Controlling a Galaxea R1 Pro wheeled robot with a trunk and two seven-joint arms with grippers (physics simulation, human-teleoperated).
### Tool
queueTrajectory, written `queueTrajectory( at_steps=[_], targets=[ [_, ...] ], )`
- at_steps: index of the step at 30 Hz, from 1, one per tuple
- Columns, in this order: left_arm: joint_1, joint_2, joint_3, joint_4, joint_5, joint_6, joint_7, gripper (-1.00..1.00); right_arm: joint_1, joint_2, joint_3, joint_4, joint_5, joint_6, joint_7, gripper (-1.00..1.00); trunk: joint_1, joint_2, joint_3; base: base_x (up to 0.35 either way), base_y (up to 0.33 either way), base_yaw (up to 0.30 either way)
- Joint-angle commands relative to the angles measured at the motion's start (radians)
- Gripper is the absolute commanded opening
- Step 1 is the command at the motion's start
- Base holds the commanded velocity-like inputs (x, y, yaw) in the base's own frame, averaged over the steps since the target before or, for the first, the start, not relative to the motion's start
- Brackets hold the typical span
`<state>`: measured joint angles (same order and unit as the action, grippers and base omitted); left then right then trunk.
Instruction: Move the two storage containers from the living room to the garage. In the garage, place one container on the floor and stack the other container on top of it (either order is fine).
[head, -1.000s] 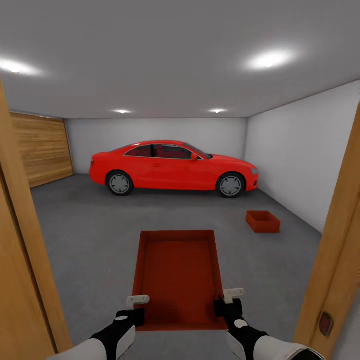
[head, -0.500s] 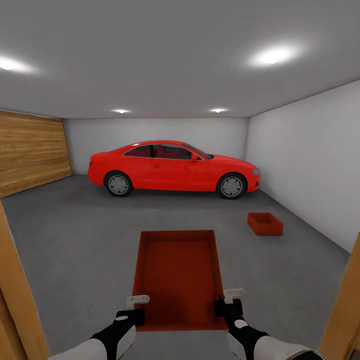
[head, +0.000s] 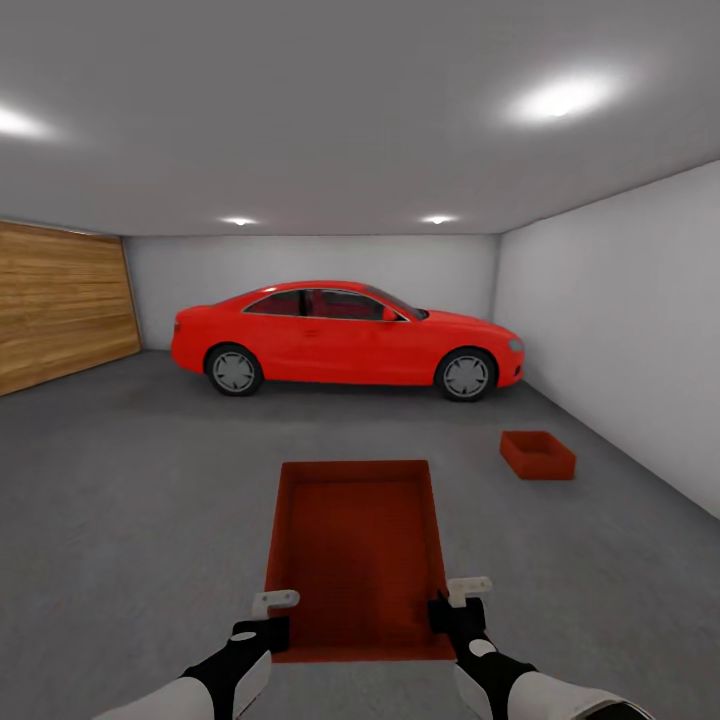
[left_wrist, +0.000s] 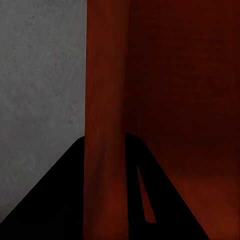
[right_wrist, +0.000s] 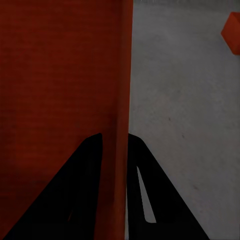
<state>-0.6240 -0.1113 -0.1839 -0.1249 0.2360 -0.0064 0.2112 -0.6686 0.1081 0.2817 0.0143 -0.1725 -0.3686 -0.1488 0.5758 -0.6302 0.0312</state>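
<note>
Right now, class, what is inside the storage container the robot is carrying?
Nothing: the carried container shows a bare orange-red bottom. Both sets of jaws pinch its side walls. The floor directly under it is covered.

- A red car (head: 345, 336) is parked sideways at the far end, near the back wall (head: 310, 262).
- A big wooden door (head: 60, 305) is on the left.
- 4 round lights (head: 562, 98) shine in the grey ceiling (head: 330, 110).
</note>
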Motion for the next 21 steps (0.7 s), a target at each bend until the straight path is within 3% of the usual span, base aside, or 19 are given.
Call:
queueTrajectory(
  at_steps=[1,21],
  targets=[
    [0.0,-0.001,0.009,-0.006,0.0,0.001,-0.002,-1.0,0.0,0.002,-0.03,0.003,0.005,0.001,0.002,-1.0,0.001,-0.001,0.0,0.062,0.0,0.0],
    [0.0,-0.002,0.009,-0.005,0.0,0.001,-0.001,-1.0,0.0,0.002,-0.03,0.003,0.005,0.0,0.002,-1.0,0.001,-0.001,0.0,0.043,0.024,0.0]
  ],
)
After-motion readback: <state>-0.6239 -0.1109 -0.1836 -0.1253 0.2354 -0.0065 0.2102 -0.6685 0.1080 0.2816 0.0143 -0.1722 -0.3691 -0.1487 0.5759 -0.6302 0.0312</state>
